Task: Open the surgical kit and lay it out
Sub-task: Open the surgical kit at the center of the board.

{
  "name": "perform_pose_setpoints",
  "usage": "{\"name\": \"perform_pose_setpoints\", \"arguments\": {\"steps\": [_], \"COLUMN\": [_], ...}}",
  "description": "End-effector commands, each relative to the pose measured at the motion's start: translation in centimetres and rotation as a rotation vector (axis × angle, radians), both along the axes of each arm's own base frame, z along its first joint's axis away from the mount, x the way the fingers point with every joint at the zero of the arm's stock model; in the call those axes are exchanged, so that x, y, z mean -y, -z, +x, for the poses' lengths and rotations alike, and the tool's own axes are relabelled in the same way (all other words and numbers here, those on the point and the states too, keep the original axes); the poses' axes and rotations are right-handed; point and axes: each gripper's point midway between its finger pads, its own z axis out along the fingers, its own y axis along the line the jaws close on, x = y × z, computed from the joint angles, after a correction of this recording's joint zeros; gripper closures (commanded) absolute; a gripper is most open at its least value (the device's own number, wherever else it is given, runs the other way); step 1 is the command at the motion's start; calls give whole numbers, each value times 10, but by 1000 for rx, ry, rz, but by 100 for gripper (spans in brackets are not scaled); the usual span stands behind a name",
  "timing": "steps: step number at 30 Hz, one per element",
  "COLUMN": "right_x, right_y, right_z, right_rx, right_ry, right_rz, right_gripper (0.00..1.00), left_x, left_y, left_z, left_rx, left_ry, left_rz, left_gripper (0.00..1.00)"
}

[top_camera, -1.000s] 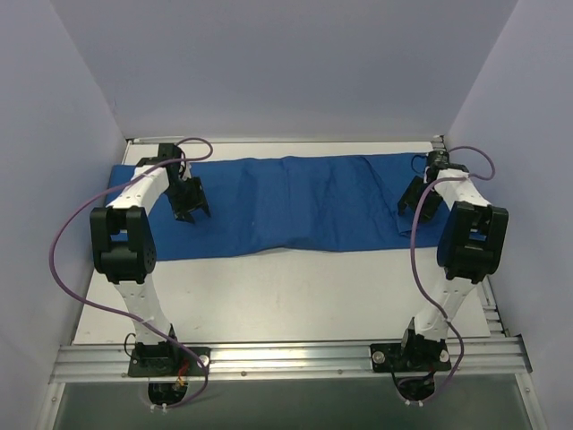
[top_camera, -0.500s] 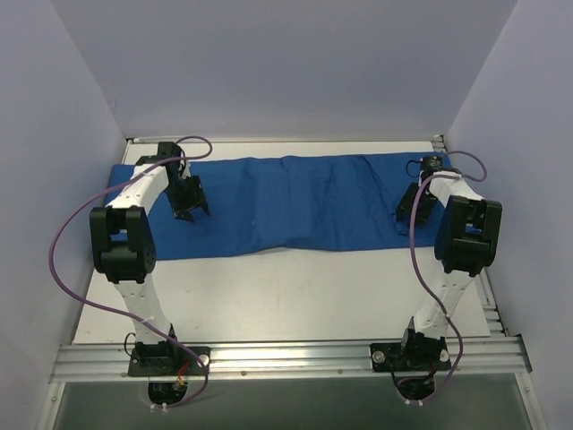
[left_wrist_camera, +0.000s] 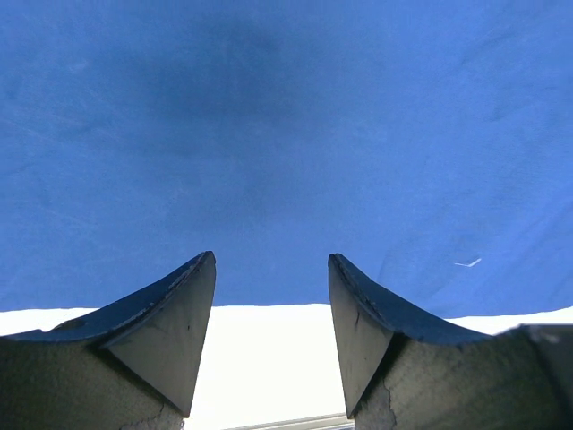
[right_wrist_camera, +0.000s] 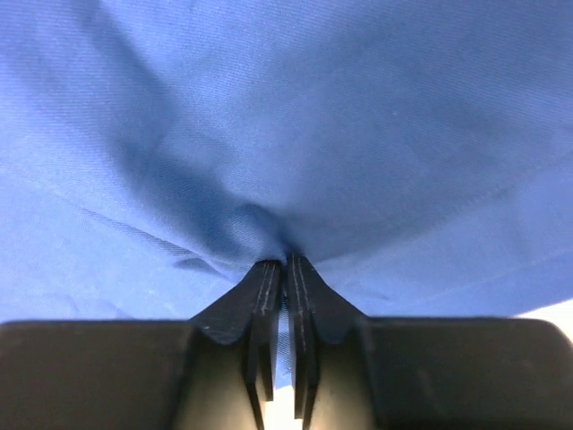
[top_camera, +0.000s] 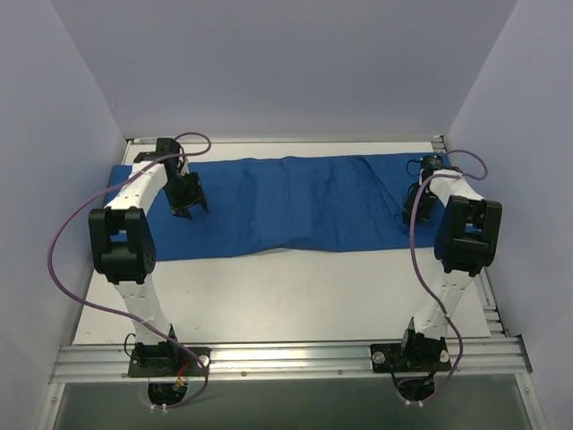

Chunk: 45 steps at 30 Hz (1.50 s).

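The blue surgical drape [top_camera: 286, 204] lies spread in a wide strip across the far part of the white table. My left gripper [top_camera: 190, 208] is open and empty over the drape's left part; the left wrist view shows its fingers apart above the drape [left_wrist_camera: 286, 134] and its near edge. My right gripper [top_camera: 416, 208] is shut on a pinched fold of the drape [right_wrist_camera: 286, 134] at its right end, the cloth bunched between the fingertips [right_wrist_camera: 269, 273]. No instruments show.
The white table [top_camera: 286, 296] lies bare in front of the drape. Lilac walls close in on the left, right and back. An aluminium rail [top_camera: 286, 358] runs along the near edge with both arm bases.
My right gripper is in about the same place, and the drape's right end looks much the same. My left gripper has barely shifted.
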Motion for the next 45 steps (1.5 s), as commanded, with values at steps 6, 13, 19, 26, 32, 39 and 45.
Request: {"name": "perform_pose_setpoints", "arguments": {"steps": [6,13,19,26,32,39,45], "right_x": [1,-31,-74,-85,-82,-59,-55], "right_y": [-76,-113,-118,-118,-106,-106,-96], "right_z": [26,58,51,35,17,13,14], "right_rx": [12,80,136,171,152,146,132], "right_ry": [-31,-117,-230,-259,-257,-212,-199], "right_rz": [-127,-138,-62,-16,-15,-14,15], "right_gripper": [100,100,100,100,100,100,100], "left_x": [-42,-83,-129,-168,-164,-154,-161], "left_y": [-45,-36,-41,-65,-49,-8,16], "left_z": [47,116,188,261,289,282,267], "left_rx": [140,220,401,687,776,682,585], "left_ry": [-165,-376,-425,-353,-118,-55,-96], "left_rz": [-19,-46,72,238,353,401,443], "left_gripper": [35,27,18,25,34,31,32]}}
